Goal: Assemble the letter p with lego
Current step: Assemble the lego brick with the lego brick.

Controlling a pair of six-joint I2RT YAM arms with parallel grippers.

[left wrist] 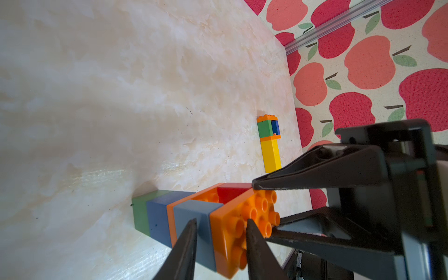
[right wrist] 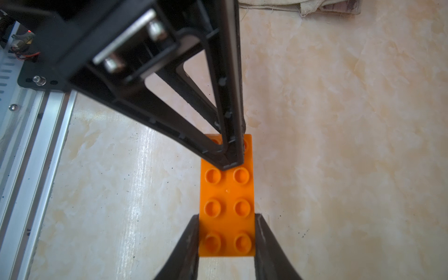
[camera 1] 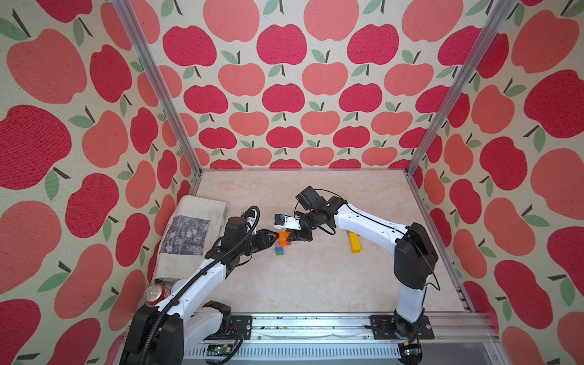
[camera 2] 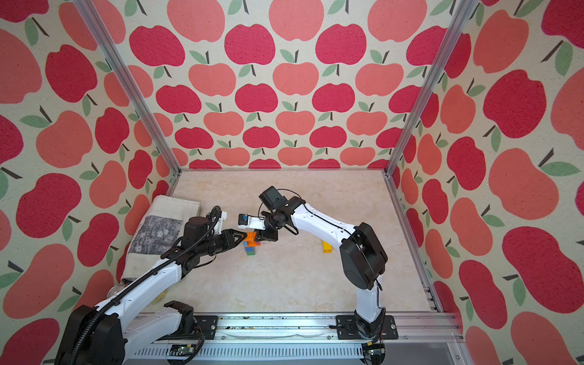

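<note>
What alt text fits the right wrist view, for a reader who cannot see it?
The right hand grips one end of a long flat orange studded plastic brick between two black fingers. The tips of the left hand overlap the brick's other end, above a pale marbled tabletop.

Bright, even light fills both top views; the arms cast only faint, soft-edged shadows on the table [camera 1: 316, 284], and the wall [camera 1: 47, 158] pattern looks stretched at the borders. In the left wrist view a pale glare band lies on the table beyond the left gripper's [left wrist: 221, 219] fingers [left wrist: 184, 247], with a broad soft shadow farther out; the fingers are dark and slightly soft. In the right wrist view the orange plate [right wrist: 226, 194] between the right gripper's [right wrist: 227, 215] fingers [right wrist: 188, 247] is sharp, a white glare streak runs beside them, and the left gripper's body, close to the lens, is blurred
</note>
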